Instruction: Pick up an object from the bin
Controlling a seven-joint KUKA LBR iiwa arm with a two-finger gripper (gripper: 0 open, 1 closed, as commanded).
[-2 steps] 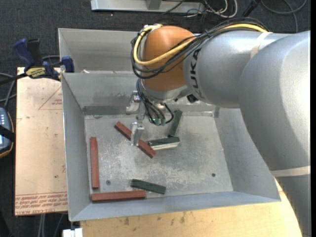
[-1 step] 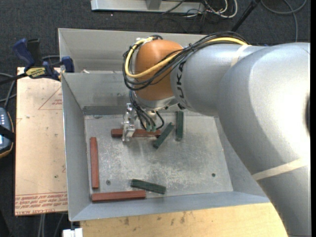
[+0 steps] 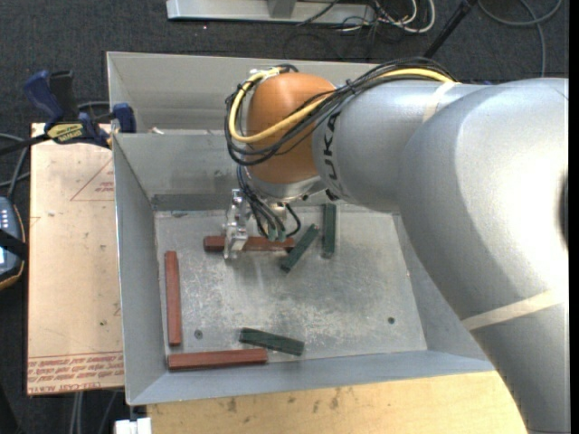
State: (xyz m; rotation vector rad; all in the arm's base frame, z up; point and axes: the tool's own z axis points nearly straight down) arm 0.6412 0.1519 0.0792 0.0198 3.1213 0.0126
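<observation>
Around the bin (image 3: 136, 269): dark carpet (image 3: 54, 16); cables (image 3: 398, 3) behind; scratched grey metal floor inside
Bar axis: red-brown bar (image 3: 213, 242) lies flat, mid-floor toward the rear; long axis left to right
Bar look: slim, straight, rectangular
Gripper (image 3: 234, 246): low over the bar's left part; open or closed, cannot tell

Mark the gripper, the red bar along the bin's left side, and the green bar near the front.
gripper (image 3: 234, 245), camera view, its tip.
red bar at the left (image 3: 172, 297), camera view, middle of its length.
green bar near the front (image 3: 271, 341), camera view, middle of its length.
</observation>
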